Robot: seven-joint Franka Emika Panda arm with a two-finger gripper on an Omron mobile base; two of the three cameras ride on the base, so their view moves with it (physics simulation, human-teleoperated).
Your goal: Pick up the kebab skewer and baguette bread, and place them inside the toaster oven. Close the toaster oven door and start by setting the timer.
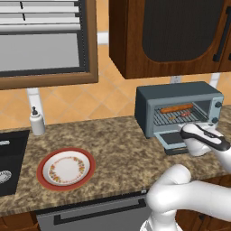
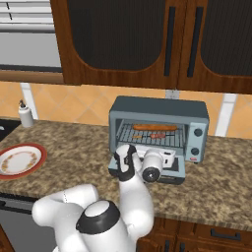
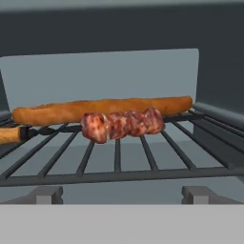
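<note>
The blue-grey toaster oven [image 1: 149, 106] [image 2: 197, 110] stands on the counter with its door [image 1: 171, 139] [image 2: 172, 176] dropped open. On its wire rack [image 3: 116, 162] lies the orange-brown baguette bread [image 3: 102, 108] [image 1: 177, 108] [image 2: 155, 127]. Just in front of it rests the kebab skewer [image 3: 123, 124] [image 2: 157, 135] with its red chunks. My gripper [image 3: 122, 195] is open and holds nothing. It hovers over the lowered door and faces into the oven mouth, its fingertips [image 3: 47, 194] wide apart below the rack's front bar. The oven knobs [image 2: 198, 142] sit on the right of its face.
A red-rimmed plate [image 1: 66, 168] [image 2: 19, 160] sits on the granite counter left of the oven. A soap bottle [image 1: 36, 121] stands by the wall beside the dark sink [image 1: 9, 158]. Wooden cabinets [image 1: 171, 36] hang low over the oven.
</note>
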